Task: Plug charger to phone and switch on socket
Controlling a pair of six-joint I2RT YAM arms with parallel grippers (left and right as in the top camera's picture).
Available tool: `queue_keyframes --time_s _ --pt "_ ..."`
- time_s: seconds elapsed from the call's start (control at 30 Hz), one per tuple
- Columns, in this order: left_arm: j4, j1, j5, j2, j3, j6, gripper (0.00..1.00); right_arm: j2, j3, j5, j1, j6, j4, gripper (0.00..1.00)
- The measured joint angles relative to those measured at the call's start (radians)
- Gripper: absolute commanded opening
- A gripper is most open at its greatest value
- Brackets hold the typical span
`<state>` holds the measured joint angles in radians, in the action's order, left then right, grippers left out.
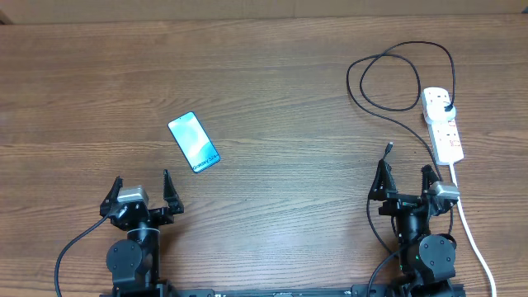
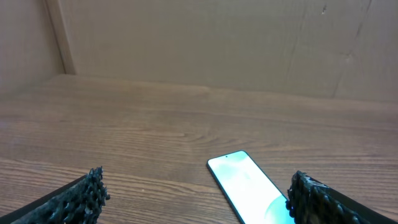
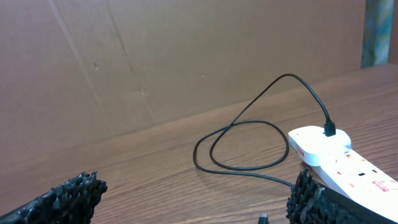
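Overhead, left gripper (image 1: 142,178): released, jaws spread wide, nothing between them, at the table's (image 1: 272,82) near edge.
Overhead, right gripper (image 1: 404,167): likewise wide apart and empty, near edge on the right.
Overhead, phone (image 1: 195,143): flat on the wood, screen up and lit blue-teal, lying at a slant, just beyond the left gripper and slightly to its right.
Overhead, socket (image 1: 443,124): white strip at the far right, its white lead (image 1: 470,231) trailing toward the near edge past the right arm.
Overhead, charger (image 1: 350,82): its plug (image 1: 446,106) sits in the strip; the black cable loops away to the left and back, the connector tip (image 1: 388,149) lying free just ahead of the right gripper, well apart from the phone.
Left wrist, phone (image 2: 249,190): between the two fingers (image 2: 87,196), nearer the right-hand one (not touched).
Right wrist, socket (image 3: 348,165): beside the right-hand finger (image 3: 311,199), red markings visible, plug (image 3: 329,130) seated at its far end.
Right wrist, connector tip (image 3: 263,218): at the bottom edge, between the spread fingers.
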<state>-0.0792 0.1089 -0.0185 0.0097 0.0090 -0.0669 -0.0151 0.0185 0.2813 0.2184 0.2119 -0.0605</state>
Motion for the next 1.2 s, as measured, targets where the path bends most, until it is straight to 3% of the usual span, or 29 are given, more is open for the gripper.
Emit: queue_keyframes --time_s 0.53,0.7,0.8,1.03,1.2 --pt "0.003 0.0 0.0 0.0 0.0 -0.001 1.0 0.0 0.0 0.0 0.0 0.0 0.0 1.0" --pt "0.122 0.0 0.003 0.003 0.001 -0.01 1.0 0.0 0.0 0.0 0.0 0.0 0.0 1.0" --pt "0.108 0.0 0.004 0.003 0.034 -0.013 1.0 0.0 0.0 -0.001 0.0 0.0 -0.001 1.0" --pt "0.018 0.0 0.006 0.082 0.338 -0.02 1.0 -0.001 0.0 0.0 0.0 0.0 -0.001 1.0" --pt "-0.105 0.0 0.067 0.259 0.648 -0.027 0.99 -0.001 0.0 0.0 0.0 0.0 -0.001 1.0"
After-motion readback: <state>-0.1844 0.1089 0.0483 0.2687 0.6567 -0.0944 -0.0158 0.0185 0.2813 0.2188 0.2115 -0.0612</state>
